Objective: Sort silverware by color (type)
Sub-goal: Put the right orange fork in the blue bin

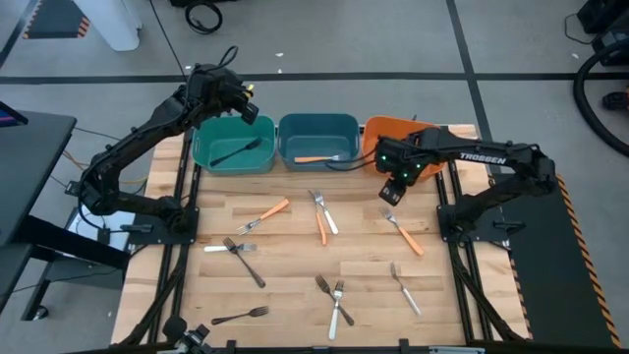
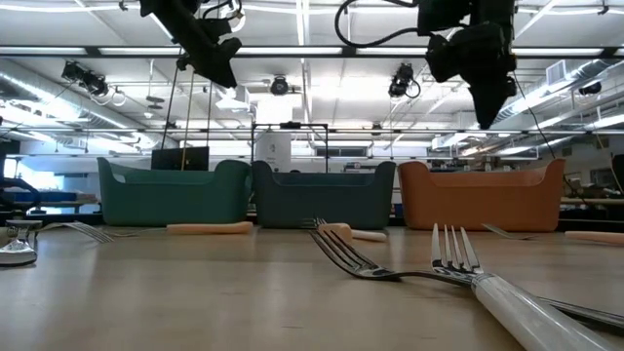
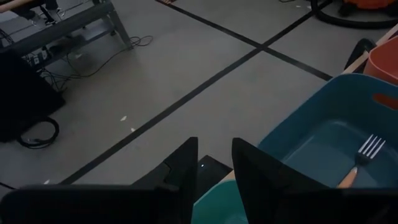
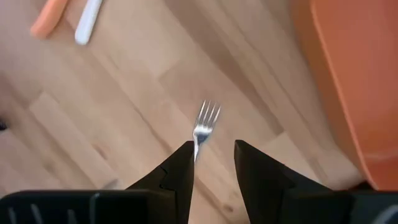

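Three bins stand in a row at the table's far edge. The green bin holds a black fork. The blue bin holds an orange-handled fork, which also shows in the left wrist view. The orange bin is partly hidden by my right arm. My left gripper hangs open and empty above the green bin's far rim. My right gripper is open and empty, well above the table, over the tines of an orange-handled fork. That fork's head shows just beyond the fingers.
Loose forks lie across the wooden table: an orange-handled one, a white one and an orange one crossed, a black one and a white one crossed, two near the front, a silver one and a black one.
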You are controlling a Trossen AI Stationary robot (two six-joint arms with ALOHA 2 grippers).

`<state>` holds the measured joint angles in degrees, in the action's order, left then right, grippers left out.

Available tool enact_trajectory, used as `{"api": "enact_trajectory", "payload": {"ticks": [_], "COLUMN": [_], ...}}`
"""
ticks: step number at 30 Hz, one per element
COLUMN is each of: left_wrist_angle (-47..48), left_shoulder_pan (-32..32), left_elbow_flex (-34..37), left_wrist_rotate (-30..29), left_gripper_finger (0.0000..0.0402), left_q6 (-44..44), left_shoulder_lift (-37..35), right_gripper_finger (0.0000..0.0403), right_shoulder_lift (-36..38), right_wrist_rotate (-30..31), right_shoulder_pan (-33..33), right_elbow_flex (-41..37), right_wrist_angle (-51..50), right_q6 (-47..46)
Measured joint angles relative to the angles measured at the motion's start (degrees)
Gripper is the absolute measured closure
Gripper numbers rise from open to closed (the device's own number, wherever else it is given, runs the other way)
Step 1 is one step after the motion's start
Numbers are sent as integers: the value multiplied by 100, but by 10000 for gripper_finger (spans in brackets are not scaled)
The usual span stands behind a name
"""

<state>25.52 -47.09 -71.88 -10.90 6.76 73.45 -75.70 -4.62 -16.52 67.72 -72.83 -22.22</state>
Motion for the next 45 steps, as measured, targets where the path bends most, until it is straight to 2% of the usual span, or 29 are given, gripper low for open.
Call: {"api": "enact_trajectory", "payload": {"ticks": [3,8,18,24,29,35,37,41,45], "left_wrist_angle": [-6,-3,99,98,98,101,98,98,98], "left_shoulder_pan": [0,0,0,0,0,0,0,0,0], "left_elbow_flex": [0,0,0,0,0,0,0,0,0], "left_wrist_rotate": [0,0,0,0,0,2,0,2,2], "left_gripper_finger": [292,292,292,292,292,292,292,292,292], "left_q6": [0,2,62,61,57,55,55,52,47], "left_shoulder_lift": [0,0,0,0,0,0,0,0,0], "right_gripper_finger": [280,280,280,280,280,280,280,280,280], "right_shoulder_lift": [-2,0,-4,-4,-4,-4,-4,-4,-4], "right_wrist_rotate": [-36,-436,-450,-397,-93,-203,-210,212,128], "right_shoulder_pan": [91,313,872,1198,1235,1235,1235,1232,1200], "right_elbow_flex": [-4,-409,-1496,-2063,-2487,-3042,-3140,-3291,-3402], "right_wrist_angle": [-31,721,813,1327,1983,2602,2685,2642,2871], "right_q6": [-33,-137,-1052,-1396,-1609,-1812,-1695,-1697,-1703]}}
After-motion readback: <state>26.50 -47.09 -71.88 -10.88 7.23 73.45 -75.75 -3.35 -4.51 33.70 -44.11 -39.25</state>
